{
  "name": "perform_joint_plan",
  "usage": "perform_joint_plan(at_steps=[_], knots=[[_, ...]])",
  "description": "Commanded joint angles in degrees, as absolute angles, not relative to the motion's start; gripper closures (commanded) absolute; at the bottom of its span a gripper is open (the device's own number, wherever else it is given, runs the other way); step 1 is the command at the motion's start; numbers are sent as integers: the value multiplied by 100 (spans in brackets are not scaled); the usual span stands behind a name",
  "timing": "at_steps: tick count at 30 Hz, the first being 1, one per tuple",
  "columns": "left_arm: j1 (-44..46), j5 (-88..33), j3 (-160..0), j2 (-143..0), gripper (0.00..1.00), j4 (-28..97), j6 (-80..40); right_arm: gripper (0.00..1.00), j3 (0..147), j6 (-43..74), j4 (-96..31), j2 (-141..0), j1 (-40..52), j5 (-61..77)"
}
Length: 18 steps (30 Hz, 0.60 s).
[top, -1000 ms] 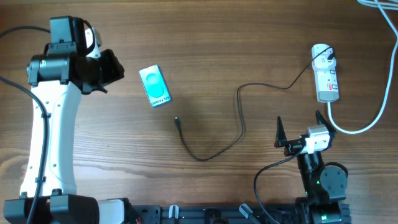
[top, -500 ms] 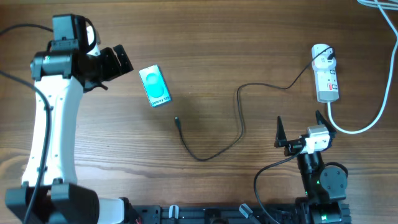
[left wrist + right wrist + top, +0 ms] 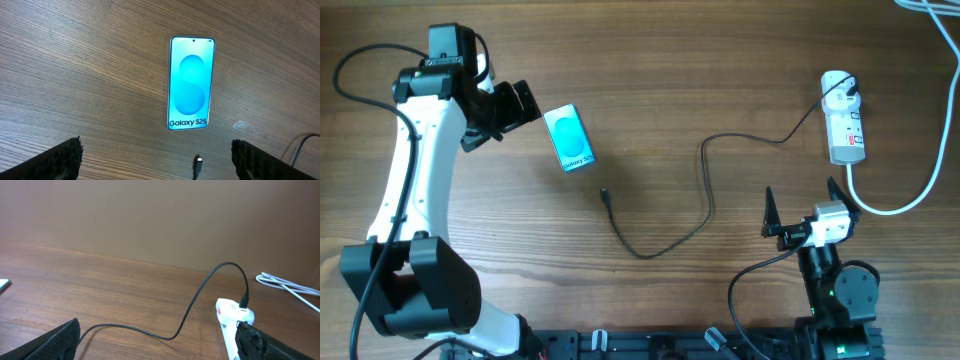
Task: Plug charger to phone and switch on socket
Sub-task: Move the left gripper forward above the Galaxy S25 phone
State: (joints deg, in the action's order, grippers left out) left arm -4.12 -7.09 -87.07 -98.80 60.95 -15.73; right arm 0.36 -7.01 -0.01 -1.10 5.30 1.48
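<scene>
So, left fingers (image 3: pixel 520 100): spread wide and empty, hanging at the upper left of the overhead frame just beside the phone, where my wrist camera looks straight down on it
phone (image 3: pixel 569 138): flat on the desk (image 3: pixel 720 60), screen up, its "Galaxy S25" end turned toward the cable's free end
charger (image 3: pixel 705 190): slack black loop across mid frame; connector tip (image 3: pixel 605 195) lies loose near the phone, not touching it
socket (image 3: pixel 843 118): upper right, black plug (image 3: pixel 850 95) seated in its top end; switch too small to read
right fingers (image 3: pixel 770 215): wide open, holding nothing, at lower right below the socket, which I judge suits reaching the switch
</scene>
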Motion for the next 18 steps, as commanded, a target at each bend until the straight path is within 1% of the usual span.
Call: perform_joint_plan(at_steps=[1,18], knots=[[-384,-661,-8796,-9946,0,6110,-1544,0,30,-751,14,-43,502,220],[-384,-657,-8796,-9946,0,5839,-1544,0,30,-751,14,-43,502,220]])
